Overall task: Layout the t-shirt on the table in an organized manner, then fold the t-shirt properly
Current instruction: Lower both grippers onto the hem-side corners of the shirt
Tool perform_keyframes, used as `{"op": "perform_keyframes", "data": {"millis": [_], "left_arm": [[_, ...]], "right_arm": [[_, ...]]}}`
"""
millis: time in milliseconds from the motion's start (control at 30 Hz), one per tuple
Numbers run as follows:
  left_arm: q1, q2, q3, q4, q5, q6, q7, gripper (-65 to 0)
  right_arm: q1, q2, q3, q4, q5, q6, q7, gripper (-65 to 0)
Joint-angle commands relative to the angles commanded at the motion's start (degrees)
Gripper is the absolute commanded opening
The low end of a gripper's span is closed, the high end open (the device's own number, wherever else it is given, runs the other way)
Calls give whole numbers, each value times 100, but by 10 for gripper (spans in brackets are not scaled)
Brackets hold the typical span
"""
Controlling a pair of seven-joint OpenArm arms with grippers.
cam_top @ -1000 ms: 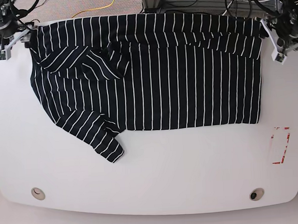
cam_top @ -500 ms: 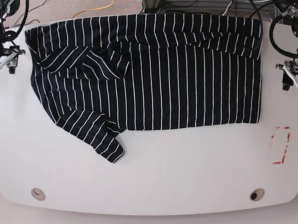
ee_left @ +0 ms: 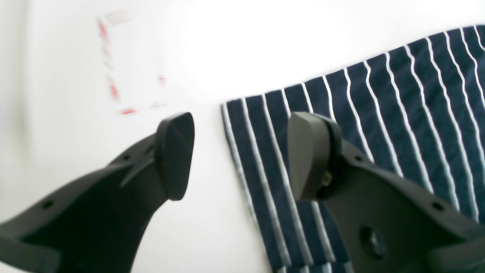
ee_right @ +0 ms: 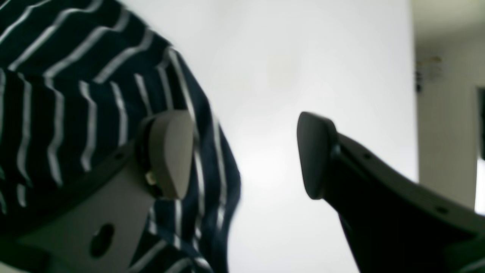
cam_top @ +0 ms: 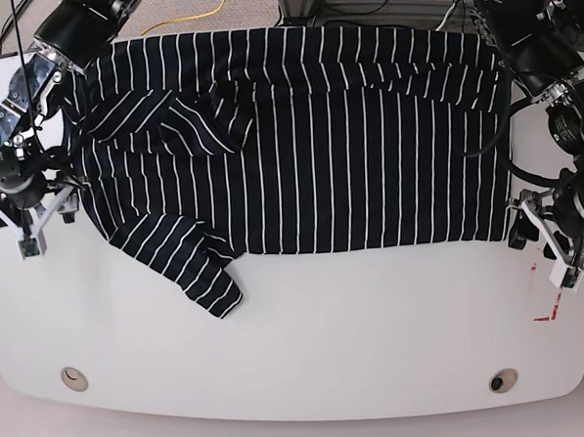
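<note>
The black white-striped t-shirt (cam_top: 347, 147) lies spread over the far half of the white table (cam_top: 328, 344), one sleeve (cam_top: 192, 268) pointing toward the near right, with a folded-over patch near its far left. My left gripper (cam_top: 540, 250) stands open beside the shirt's near right corner; in the left wrist view (ee_left: 242, 155) one finger (ee_left: 310, 155) hovers above the hem corner (ee_left: 265, 125) and the other above bare table. My right gripper (cam_top: 30, 220) is open at the shirt's left edge. In the right wrist view (ee_right: 242, 155) one finger (ee_right: 170, 151) is above the fabric (ee_right: 75, 113).
Two round holes (cam_top: 74, 378) (cam_top: 502, 379) sit near the table's front edge. A red outline mark (cam_top: 553, 303) lies by my left gripper, partly covered by it, and shows blurred in the left wrist view (ee_left: 113, 87). Cables (cam_top: 212, 2) run behind the table.
Both arms have come from the table's far corners toward the near side, along the shirt's side edges. The shirt has not moved.
</note>
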Motion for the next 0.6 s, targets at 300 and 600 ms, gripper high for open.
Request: {"op": "perform_keyframes", "data": {"millis": [300,600], "left_arm": [[-9,-229,527,-1486,0,0,-1618,-282],[-18,-492,1292,-2716,0,0,-2804,-282]], "right_arm": [[695,35,-571,-1626,-9,0,809,-239],[1204,132,-703,-3288,-18,0,1864,-239]]}}
